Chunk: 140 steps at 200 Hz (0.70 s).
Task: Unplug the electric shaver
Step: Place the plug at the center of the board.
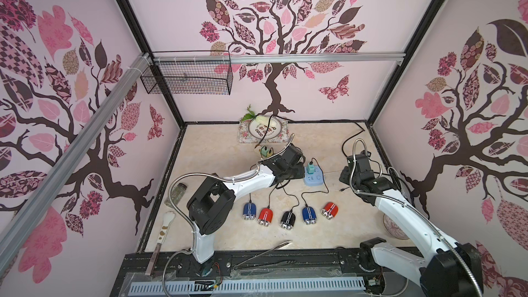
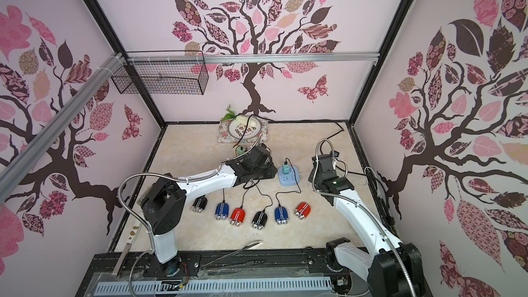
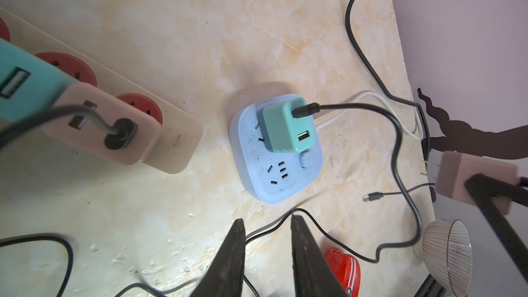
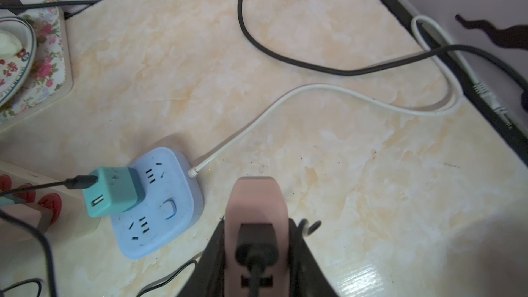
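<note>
Right gripper (image 4: 257, 224) jaws clamp pink adapter (image 4: 254, 195), cable plugged in it, held clear of desk (image 1: 228, 235). Left gripper (image 3: 267, 221) jaws narrow, empty, near blue socket (image 3: 285, 178) carrying teal adapter (image 3: 285, 130). Shavers (image 1: 287, 220) lie in row at desk front, most with cords attached.

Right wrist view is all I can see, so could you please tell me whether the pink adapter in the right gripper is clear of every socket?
Observer: Yes. The left wrist view shows the pink adapter held in the right gripper with its prongs bare, in no socket.
Operator: Thank you. Where does its cable end?
Observer: It seems to end in a far connector lying loose on the table, plugged into nothing.
Operator: And the left gripper?
Observer: The left gripper is open and empty, near the blue socket cube.
</note>
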### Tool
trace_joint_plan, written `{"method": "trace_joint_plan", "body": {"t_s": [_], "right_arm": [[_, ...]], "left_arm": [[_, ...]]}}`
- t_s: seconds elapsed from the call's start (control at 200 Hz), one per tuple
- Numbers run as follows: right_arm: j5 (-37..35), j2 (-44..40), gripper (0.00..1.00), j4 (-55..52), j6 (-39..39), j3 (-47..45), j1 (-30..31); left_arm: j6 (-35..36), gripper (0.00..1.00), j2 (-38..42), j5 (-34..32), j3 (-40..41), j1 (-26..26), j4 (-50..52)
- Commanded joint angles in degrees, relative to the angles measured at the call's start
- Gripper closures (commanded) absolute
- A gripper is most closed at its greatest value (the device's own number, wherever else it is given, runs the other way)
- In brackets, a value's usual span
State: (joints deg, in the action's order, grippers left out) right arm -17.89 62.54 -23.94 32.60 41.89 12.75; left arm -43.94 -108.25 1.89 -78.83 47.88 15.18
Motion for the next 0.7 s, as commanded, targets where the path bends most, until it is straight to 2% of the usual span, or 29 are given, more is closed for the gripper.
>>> {"method": "trace_joint_plan", "body": {"t_s": [0.0, 0.365, 0.695], "right_arm": [[7.59, 0.74, 0.71, 5.55, 1.45, -2.16, -3.94], [22.69, 5.04, 0.70, 15.65, 3.89, -9.63, -11.36], [33.27, 10.29, 0.70, 25.48, 7.79, -15.09, -16.45]], "left_arm": [[1.26, 0.69, 2.35, 1.01, 2.19, 0.03, -0.77], [1.33, 0.64, 3.93, 4.91, 2.26, -0.02, -2.76], [-1.98, 0.58, 8.00, 12.59, 4.92, -1.26, -9.74]]}}
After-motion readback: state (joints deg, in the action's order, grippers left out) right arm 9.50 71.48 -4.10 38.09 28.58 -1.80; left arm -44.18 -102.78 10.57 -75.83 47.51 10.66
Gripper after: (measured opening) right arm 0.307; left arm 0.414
